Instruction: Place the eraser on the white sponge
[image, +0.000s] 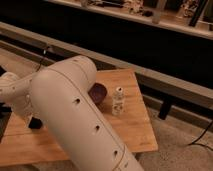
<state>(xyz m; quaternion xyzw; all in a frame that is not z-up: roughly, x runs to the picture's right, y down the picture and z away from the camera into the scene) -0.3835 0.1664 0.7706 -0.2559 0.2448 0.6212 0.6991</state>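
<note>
Because the robot's broad pale arm (75, 110) filled the left and middle of the view, neither the eraser nor the white sponge could be made out; whatever lay on that part of the wooden table (137, 125) was hidden behind it. The gripper (35, 123) sat low at the left end of the arm, over the table's left side. It showed only indistinctly at the end of the pale wrist, so whether it was spread or closed, or had hold of anything, could not be told. The arm's shell carried a row of small dark holes along its side. Just right of the arm, a dark purple bowl (98, 92) stood on the tabletop, partly covered by the arm's edge. Near it to the right stood a small white patterned bottle (118, 101), upright; its markings could not be read as writing. Behind the table a long grey ledge (160, 80) ran across in front of a dark wall, and a black cable (202, 136) trailed over the speckled floor (175, 145) at the right.
</note>
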